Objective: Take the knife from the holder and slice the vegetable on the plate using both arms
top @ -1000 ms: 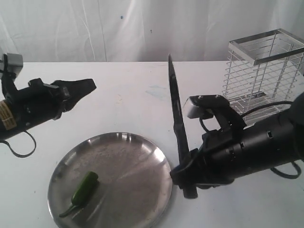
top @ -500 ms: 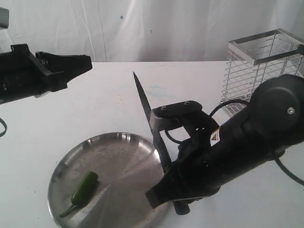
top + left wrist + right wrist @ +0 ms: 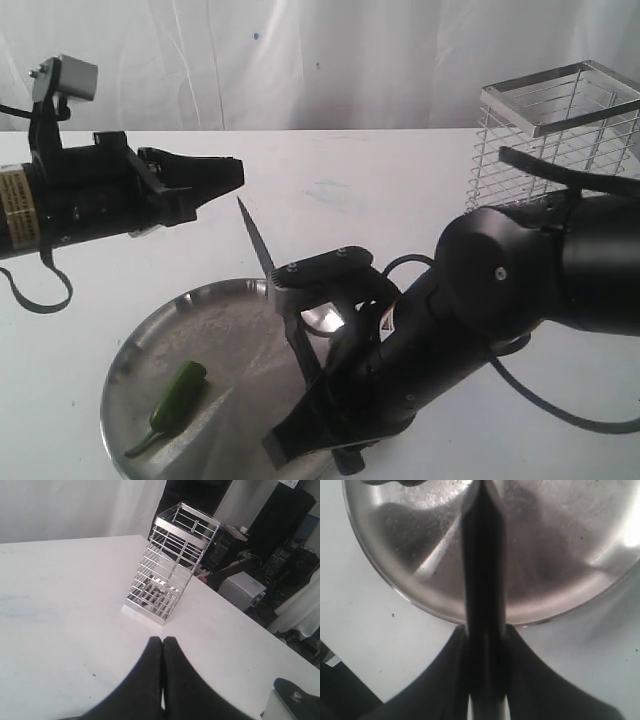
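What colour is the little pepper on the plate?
The pepper is glossy green, best seen in the exterior view.

No word, brand or number can be read in any view. In the exterior view a yellow rectangular label [image 3: 12, 212] with dark printing sits on the black left robot arm [image 3: 90, 195] at the far left edge of the frame, its lines too small to make out. A small white sticker with a red mark [image 3: 386, 322] sits on the black right robot arm [image 3: 480, 300] near the lower centre, also illegible
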### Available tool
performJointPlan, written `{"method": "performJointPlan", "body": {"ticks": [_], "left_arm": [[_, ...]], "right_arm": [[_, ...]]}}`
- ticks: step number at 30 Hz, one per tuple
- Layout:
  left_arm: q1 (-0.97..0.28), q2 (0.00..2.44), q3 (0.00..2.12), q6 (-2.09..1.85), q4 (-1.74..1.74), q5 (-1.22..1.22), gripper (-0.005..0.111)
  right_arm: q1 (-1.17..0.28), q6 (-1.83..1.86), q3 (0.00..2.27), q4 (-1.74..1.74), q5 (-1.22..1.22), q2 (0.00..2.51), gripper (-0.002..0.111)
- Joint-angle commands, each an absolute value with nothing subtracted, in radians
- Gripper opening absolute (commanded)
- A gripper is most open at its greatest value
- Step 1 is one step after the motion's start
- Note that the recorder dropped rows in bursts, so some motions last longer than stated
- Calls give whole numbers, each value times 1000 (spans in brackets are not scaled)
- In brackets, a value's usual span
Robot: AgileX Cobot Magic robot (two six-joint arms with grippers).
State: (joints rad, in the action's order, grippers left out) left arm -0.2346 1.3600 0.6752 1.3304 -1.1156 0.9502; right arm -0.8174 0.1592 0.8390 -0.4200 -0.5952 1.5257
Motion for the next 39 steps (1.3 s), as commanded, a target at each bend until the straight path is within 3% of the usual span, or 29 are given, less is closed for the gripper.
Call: {"method": "performJointPlan", "body": {"ticks": [1,14,21,29,32,36,39], "left_arm": [[-244,1399,687,1327,-1110,993,0],[-317,1454,687,1284,-1133,998,0],[-317,1477,687,1275,-1152,817,0],[-274,1475,687,1173,-1048,1172,0],[-245,1458,687,1172,-1048,1197,0],[-195,1418,687,1167,-1084,940,0],[-192,1405,689,1197,-1092,527,0]], "right_arm": [[-830,151,849,-422,-603,1549,0],[-830,151,849,-425,-570,1575,0],[-830,151,849,-429,-570,1575,0],[-823,137,849,-396,-550,1575,0],[-790,83,849,-359,-530,1575,0],[-722,83,873,-363,-607,1575,0],[-675,125,930,-363,-763,1575,0]]}}
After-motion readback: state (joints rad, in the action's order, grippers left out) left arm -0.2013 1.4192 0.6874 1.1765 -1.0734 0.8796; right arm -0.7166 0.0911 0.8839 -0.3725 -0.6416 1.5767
